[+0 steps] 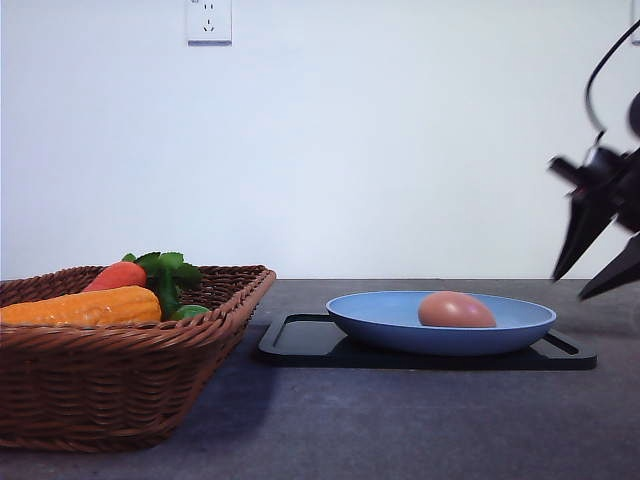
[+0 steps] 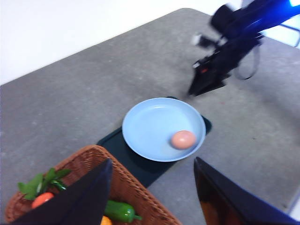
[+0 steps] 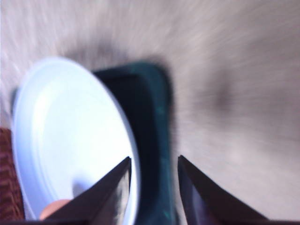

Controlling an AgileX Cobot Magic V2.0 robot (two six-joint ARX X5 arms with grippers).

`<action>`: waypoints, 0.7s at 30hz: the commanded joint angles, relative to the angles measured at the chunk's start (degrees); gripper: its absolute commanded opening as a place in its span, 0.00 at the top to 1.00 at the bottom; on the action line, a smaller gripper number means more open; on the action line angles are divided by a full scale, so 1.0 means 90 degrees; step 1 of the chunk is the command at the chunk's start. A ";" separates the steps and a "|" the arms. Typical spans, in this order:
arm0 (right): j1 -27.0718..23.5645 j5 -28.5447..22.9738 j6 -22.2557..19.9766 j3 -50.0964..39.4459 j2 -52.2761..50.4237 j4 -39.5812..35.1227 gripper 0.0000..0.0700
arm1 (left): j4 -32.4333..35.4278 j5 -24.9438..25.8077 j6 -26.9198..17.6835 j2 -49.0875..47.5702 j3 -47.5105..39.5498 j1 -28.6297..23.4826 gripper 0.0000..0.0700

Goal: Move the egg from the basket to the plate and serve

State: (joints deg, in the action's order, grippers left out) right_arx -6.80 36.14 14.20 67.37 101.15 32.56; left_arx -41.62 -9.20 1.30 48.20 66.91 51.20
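Nearest, basket (image 1: 120,350); beyond, egg (image 1: 456,310) loose in plate (image 1: 440,325) on tray (image 1: 300,340), liable to roll if right gripper (image 1: 598,262), spread empty, jolts rim; left gripper (image 2: 152,197) likewise spread, empty.

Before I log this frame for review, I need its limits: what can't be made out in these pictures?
- Right wrist view: motion blur smears the plate and tray; the egg is cut by the bottom edge.
- Front view: the right hand is cut by the right edge.
- Front view: the basket wall hides the vegetables' lower parts.
- Left wrist view: the left hand's fingers cover part of the basket.
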 commanded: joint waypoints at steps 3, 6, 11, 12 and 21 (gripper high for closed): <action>-0.0234 0.0009 -0.0402 0.0146 -0.0347 0.0305 0.74 | 0.0070 -0.0055 -0.0212 0.0310 0.0122 -0.0034 0.60; -0.0354 0.0004 -0.0572 0.0146 -0.0671 0.0644 0.83 | 0.0070 -0.0055 -0.0262 0.0568 0.0122 -0.0123 0.69; -0.0329 -0.0049 -0.0838 0.0105 -0.1395 0.1139 1.00 | 0.0056 -0.0055 -0.0618 0.1080 0.0119 -0.0414 0.99; -0.0260 -0.0120 -0.0845 0.0077 -0.1588 0.1176 1.00 | 0.0054 -0.0055 -0.0665 0.1200 0.0118 -0.0508 1.00; 0.1038 -0.2215 -0.1126 -0.0749 -0.3906 0.0935 1.00 | 0.0068 0.0072 -0.0436 0.1776 -0.0168 -0.2170 1.00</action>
State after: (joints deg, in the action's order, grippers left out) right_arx 2.02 18.43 5.64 60.76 67.06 41.82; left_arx -41.66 -8.86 -3.47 64.16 65.18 32.17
